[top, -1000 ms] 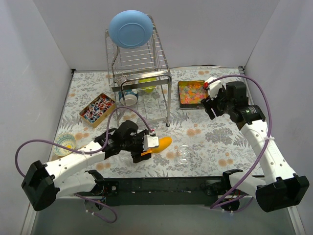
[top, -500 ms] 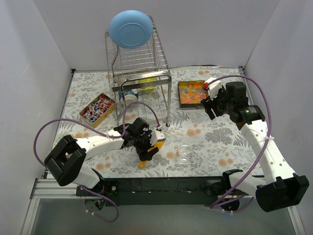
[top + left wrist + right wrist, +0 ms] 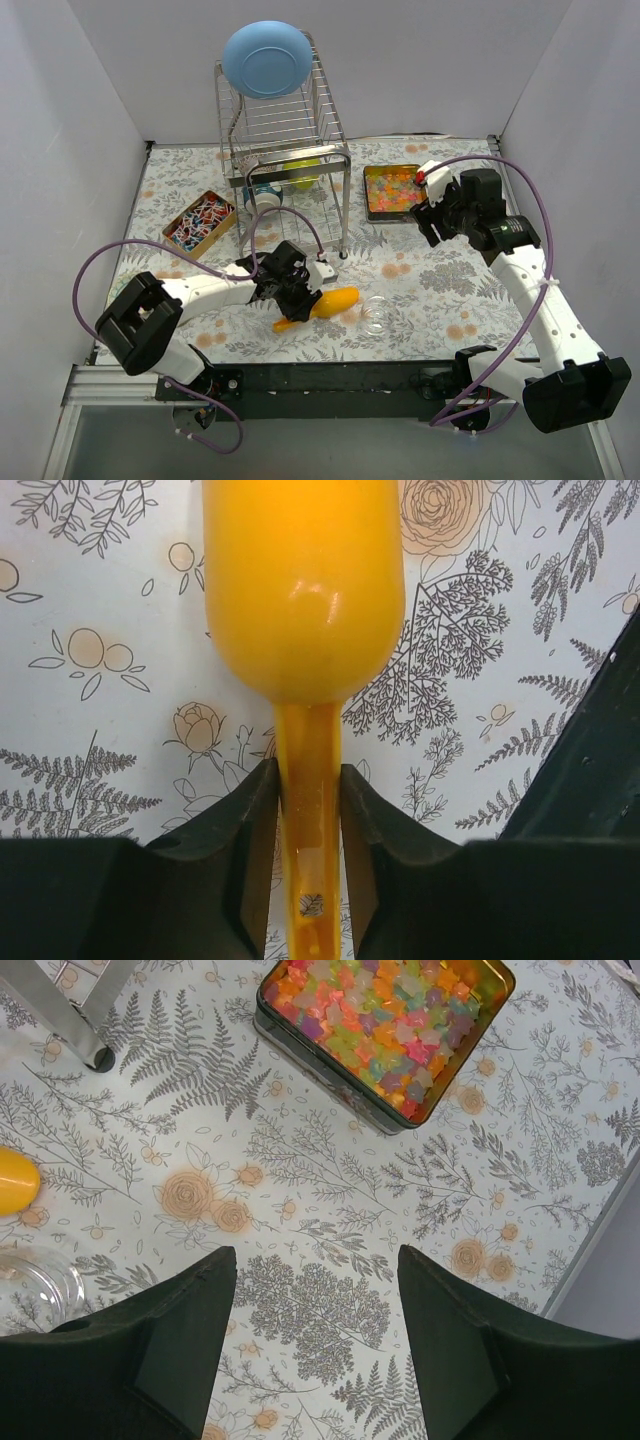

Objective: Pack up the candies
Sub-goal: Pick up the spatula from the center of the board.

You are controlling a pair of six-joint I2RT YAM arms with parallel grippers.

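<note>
Multicoloured candies fill a square tin at the back right; they show in the right wrist view. Wrapped red, blue and white candies fill a small box at the left. My left gripper is shut on the handle of a yellow scoop, whose bowl lies open side down over the flowered cloth. My right gripper is open and empty, held above the cloth just in front of the tin. A small clear glass jar stands right of the scoop.
A wire dish rack with a blue bowl on top stands at the back centre, holding a cup and a green item. A patterned dish sits at the left edge. White walls close three sides.
My left arm has come down and turned, and the scoop has turned from pointing down to lying flat with its bowl towards the jar. The right arm has not moved.
</note>
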